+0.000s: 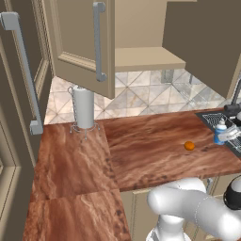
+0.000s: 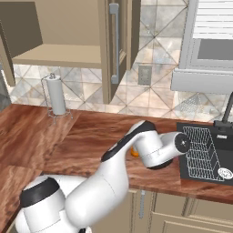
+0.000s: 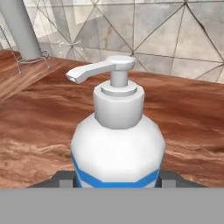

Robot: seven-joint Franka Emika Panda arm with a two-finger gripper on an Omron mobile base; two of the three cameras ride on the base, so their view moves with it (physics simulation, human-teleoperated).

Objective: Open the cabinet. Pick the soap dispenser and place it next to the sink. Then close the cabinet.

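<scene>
The soap dispenser point(image 3: 117, 144), a white and blue bottle with a white pump top, stands upright between my gripper's point(image 3: 118, 180) two dark finger tips, which are shut on its sides. In the left base view the soap dispenser point(image 1: 220, 132) and my gripper point(image 1: 224, 135) are at the left rim of the dark sink point(image 1: 210, 117). Whether the bottle rests on the wooden counter I cannot tell. The beige cabinet point(image 1: 146, 59) hangs above with both doors swung open and its shelf bare; it appears again as the cabinet point(image 2: 59, 54). The sink point(image 2: 184, 170) holds a wire rack.
A small orange ball point(image 1: 189, 146) lies on the counter left of the sink. A paper towel roll point(image 1: 84, 108) on a wire stand is at the back left. The open cabinet door point(image 1: 80, 37) juts out above it. A tall brown cabinet point(image 1: 19, 94) bounds the left. A dark faucet point(image 2: 229, 113) rises behind the sink.
</scene>
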